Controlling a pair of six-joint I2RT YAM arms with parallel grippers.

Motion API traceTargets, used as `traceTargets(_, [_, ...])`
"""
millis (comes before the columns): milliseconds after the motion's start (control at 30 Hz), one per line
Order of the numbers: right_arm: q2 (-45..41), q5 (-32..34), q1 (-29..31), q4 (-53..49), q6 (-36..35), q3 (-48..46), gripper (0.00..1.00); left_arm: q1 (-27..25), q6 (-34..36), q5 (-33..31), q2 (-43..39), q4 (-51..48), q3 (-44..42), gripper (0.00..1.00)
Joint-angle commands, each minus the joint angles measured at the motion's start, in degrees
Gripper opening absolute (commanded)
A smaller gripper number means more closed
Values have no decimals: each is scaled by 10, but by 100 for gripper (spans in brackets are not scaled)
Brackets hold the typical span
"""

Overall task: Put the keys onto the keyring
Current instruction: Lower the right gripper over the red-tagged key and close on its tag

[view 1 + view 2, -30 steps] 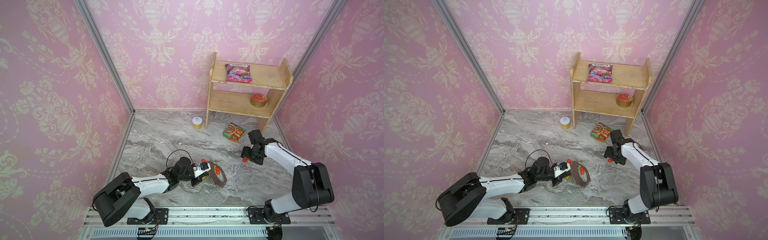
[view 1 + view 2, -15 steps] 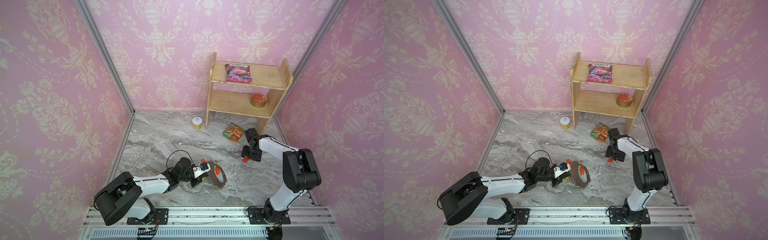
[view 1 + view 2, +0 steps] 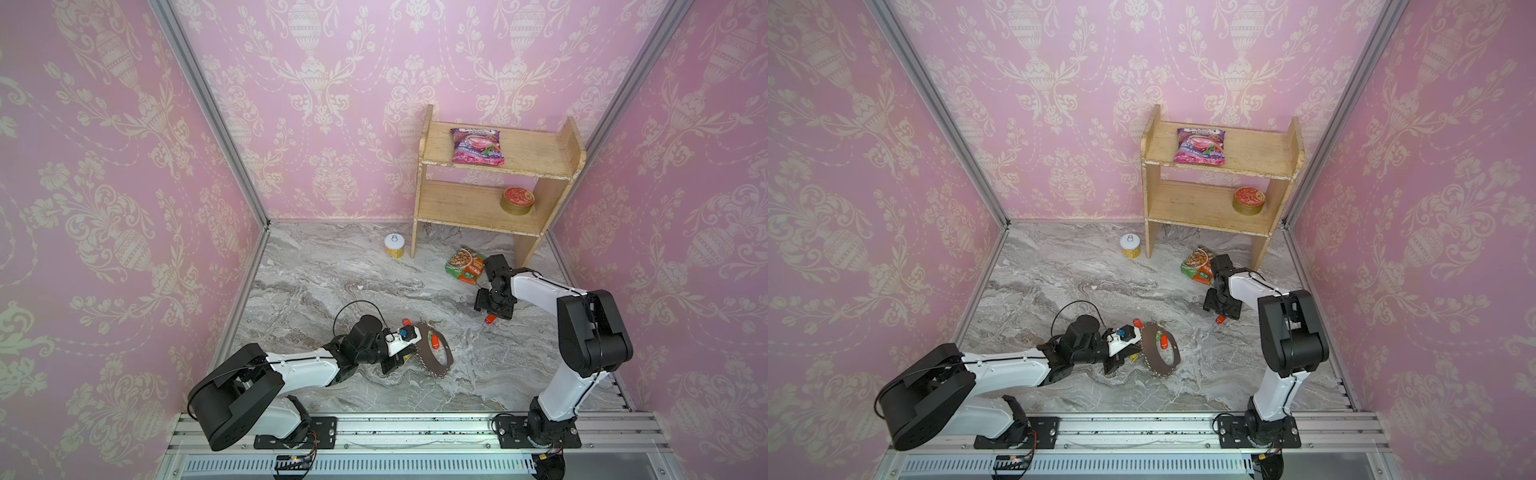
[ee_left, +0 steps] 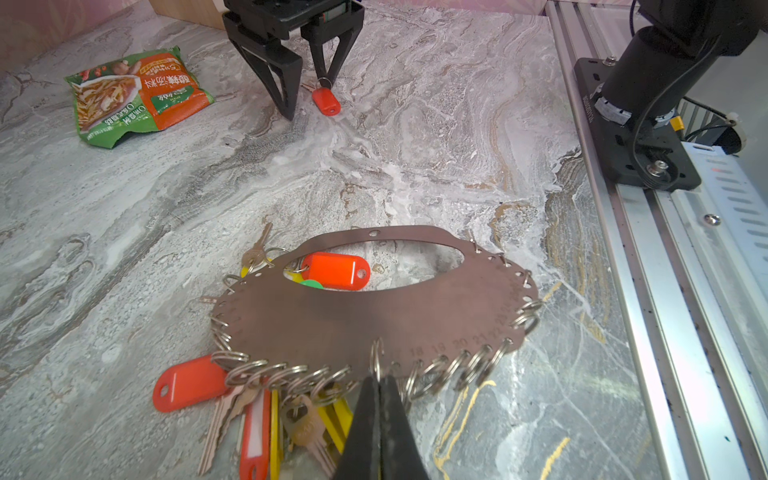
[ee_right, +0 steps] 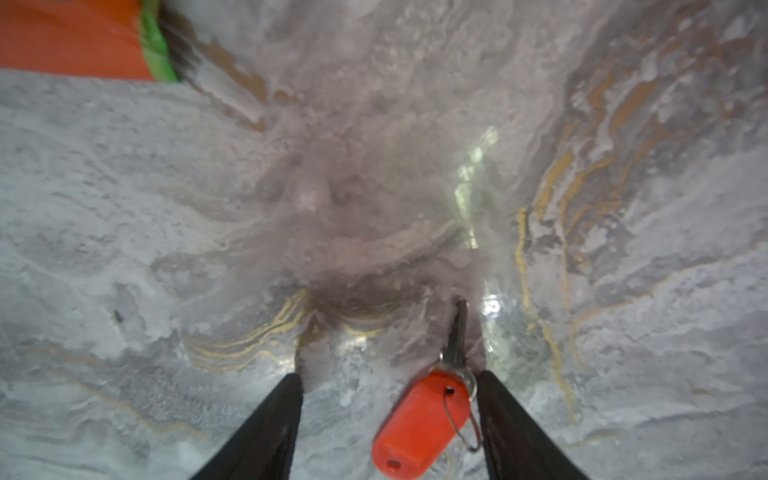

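On the marble tabletop (image 3: pixel 332 282), the keyring (image 4: pixel 374 316) is held by one ring in the clamped left pincer (image 4: pixel 379 380). Well apart, a red-tagged key (image 5: pixel 419 419) is straddled, ungripped, by the wide-spread right pincer (image 5: pixel 388 376).

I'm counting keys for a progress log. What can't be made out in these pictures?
- Left wrist view: the keys hanging from the keyring run off the picture's edge and behind the left gripper; no full count.
- Same view: a green tag is mostly hidden by the keyring.
- Both top views: the loose red-tagged key shows only its tag; the right gripper covers the blade.
- Right wrist view: that blade is blurred.
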Motion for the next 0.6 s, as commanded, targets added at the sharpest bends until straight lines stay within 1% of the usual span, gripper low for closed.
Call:
traceTargets(0, [31,-57,13,3,-8,7,68,-3,0,-7,-1,3,1,0])
traceTargets(67, [33,-38,14,-15,-18,19,68,-3,1,-8,1,4,0,0])
traceTargets(133, [23,13,14,-48,-38,37,69,-3,0,-9,1,4,1,0])
traceTargets(200, [8,51,13,-79,-69,52,70,-3,-1,-9,-2,1,1,0])
traceTargets(267, [-3,75,13,-104,-115,92,70,-3,0,-10,-4,0,-1,0])
traceTargets(333, [-2,82,17,-132,-178,118,65,-3,0,-11,-6,0,-2,0])
traceTargets(400, [11,95,22,-160,-222,138,56,-3,1,-10,-6,0,-2,0])
traceTargets(467, [17,99,26,-164,-247,137,46,-3,1,-8,-5,2,-2,0])
traceTargets(500, [16,89,27,-158,-260,128,41,-3,1,-8,-6,3,-2,0])
traceTargets(567, [13,74,31,-148,-270,112,36,-3,0,-6,-8,0,-2,0])
